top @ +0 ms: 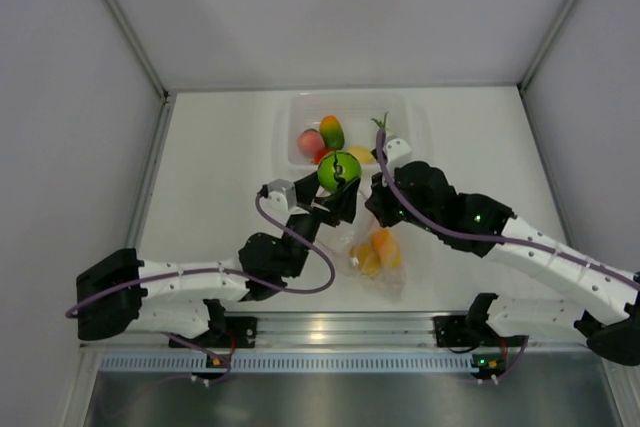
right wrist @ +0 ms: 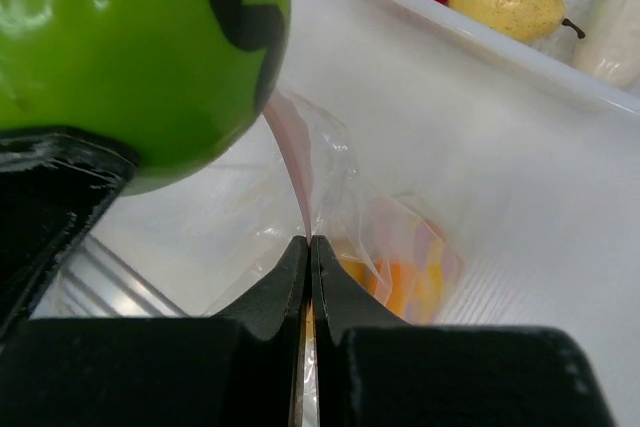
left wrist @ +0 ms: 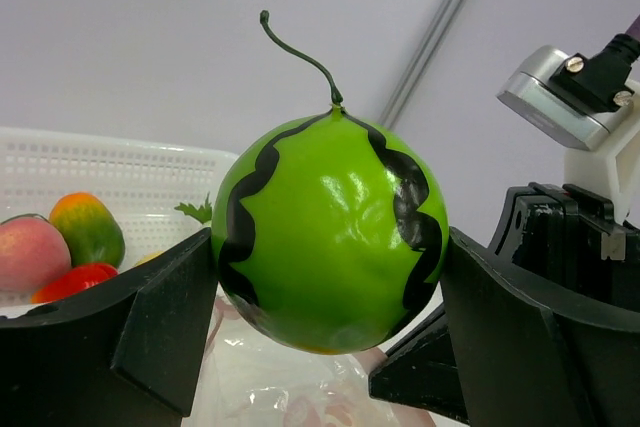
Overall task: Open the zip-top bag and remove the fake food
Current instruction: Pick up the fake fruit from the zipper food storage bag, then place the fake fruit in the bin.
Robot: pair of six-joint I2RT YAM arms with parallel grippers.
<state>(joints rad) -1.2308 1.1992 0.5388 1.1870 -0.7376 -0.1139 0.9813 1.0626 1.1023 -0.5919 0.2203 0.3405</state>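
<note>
Two black jaws of the left gripper (left wrist: 330,292) stand wide, pressed against either side of a green, black-striped watermelon (left wrist: 325,237) whose thin stem points up. The right gripper (right wrist: 310,245) has its jaws squeezed together on a pink-edged fold of the zip-top bag (right wrist: 385,232); the fold rises from their tips towards the watermelon just above. The rest of the bag lies crumpled on the table (top: 215,167) between the two grippers, with orange and yellow fake food (top: 383,247) inside. Behind, the clear tub (top: 412,115) holds a peach, a red-green mango, a red piece, a yellow pear and a white piece.
</note>
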